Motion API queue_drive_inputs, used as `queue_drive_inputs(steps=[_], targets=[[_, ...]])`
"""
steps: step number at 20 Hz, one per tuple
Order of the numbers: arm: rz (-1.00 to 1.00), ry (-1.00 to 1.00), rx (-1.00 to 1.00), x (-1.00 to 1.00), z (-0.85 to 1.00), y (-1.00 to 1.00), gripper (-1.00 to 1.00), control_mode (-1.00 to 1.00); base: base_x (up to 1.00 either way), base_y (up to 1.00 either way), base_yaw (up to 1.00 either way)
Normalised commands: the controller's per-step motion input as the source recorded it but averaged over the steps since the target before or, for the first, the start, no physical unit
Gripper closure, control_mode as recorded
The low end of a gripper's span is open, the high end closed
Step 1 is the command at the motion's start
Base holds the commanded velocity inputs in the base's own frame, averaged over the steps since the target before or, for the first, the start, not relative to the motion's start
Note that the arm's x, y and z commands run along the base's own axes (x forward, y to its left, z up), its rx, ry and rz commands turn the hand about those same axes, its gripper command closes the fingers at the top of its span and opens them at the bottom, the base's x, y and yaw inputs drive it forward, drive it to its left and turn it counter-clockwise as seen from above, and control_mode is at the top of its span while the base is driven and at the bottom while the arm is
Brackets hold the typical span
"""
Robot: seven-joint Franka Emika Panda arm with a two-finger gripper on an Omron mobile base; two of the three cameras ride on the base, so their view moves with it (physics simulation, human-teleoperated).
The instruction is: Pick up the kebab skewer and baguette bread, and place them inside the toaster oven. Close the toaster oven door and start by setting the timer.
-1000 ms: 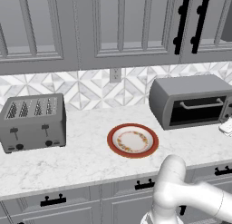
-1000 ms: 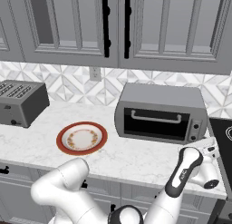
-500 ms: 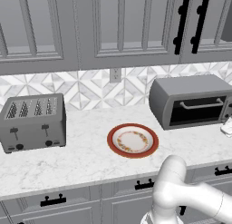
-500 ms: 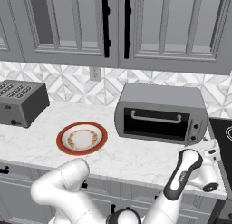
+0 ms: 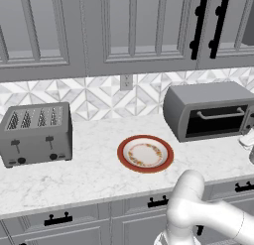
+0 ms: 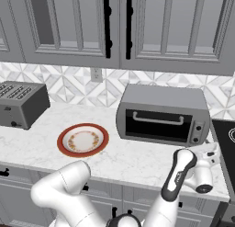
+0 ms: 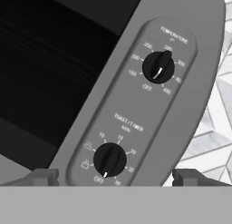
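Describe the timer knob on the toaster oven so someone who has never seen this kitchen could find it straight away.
Start at the grey rounded toaster oven on the white marble counter, right of the red-rimmed plate. Its controls sit on a narrow panel beside the dark glass door. The black timer knob is the lower of two, under the words "toast/timer", its white pointer near OFF; the black temperature knob sits above.

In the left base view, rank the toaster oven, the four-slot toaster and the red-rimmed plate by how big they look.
1. toaster oven, cut off at the frame's right edge
2. four-slot toaster, clearly smaller than the oven
3. red-rimmed plate, smallest, lying flat on the counter
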Motion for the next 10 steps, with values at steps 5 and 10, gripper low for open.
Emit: queue_drive_inputs(steps=[5, 10], targets=[[-0.02, 0.00, 0.00, 0.05, 0.00, 0.00, -1.00, -1.00, 0.00, 0.00, 0.00], [0.00, 0.00, 0.00, 0.00, 0.00, -0.05, -1.00, -1.00, 0.00, 0.00, 0.00]])
